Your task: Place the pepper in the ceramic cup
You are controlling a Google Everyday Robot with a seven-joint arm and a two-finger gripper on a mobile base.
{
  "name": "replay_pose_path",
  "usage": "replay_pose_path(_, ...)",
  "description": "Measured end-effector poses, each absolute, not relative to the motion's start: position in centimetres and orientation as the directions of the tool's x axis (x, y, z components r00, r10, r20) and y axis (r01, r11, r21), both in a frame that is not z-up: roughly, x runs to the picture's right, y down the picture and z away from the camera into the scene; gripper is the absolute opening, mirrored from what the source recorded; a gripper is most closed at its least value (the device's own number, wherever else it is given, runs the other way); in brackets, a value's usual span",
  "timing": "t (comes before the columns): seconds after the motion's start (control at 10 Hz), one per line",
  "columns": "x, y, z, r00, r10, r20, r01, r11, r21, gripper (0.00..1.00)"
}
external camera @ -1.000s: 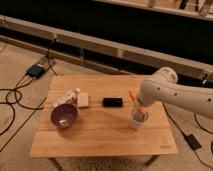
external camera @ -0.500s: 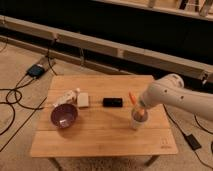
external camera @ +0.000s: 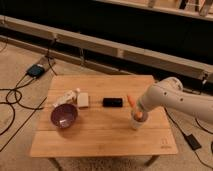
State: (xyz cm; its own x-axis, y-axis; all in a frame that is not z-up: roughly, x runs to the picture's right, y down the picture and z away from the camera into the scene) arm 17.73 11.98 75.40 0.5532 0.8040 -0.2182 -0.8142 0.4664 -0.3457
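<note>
The white ceramic cup [external camera: 135,124] stands on the right part of the wooden table [external camera: 100,135]. My gripper [external camera: 138,115] hangs slightly tilted at the cup's mouth, on the end of the white arm [external camera: 170,97] that reaches in from the right. An orange finger of the gripper shows at the cup's rim; I cannot make out the pepper. Whether the gripper still holds it I cannot tell.
A dark purple bowl [external camera: 64,115] sits at the left. Behind it are a pale packet [external camera: 65,98] and a white block [external camera: 83,99]. A black object [external camera: 113,102] lies mid-table, with the gripper's other orange finger [external camera: 130,99] beside the arm. Cables [external camera: 12,95] run over the floor at the left.
The arm's upper part has shifted slightly right and down. The gripper stays at the cup's mouth. Nothing else on the table has moved.
</note>
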Motion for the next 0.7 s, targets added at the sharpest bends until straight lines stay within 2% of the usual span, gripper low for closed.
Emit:
replay_pose_path(0.2, 18.10, 12.52, 75.49, 0.537, 0.813, -0.225, -0.825, 0.451, -0.342, 0.70)
replay_pose_path(0.3, 18.26, 12.71, 75.52, 0.531, 0.816, -0.227, -0.828, 0.445, -0.340, 0.77)
replay_pose_path(0.4, 18.58, 12.90, 75.48, 0.522, 0.822, -0.228, -0.835, 0.437, -0.335, 0.80)
replay_pose_path(0.7, 18.79, 13.04, 75.28, 0.515, 0.829, -0.221, -0.839, 0.433, -0.330, 0.80)
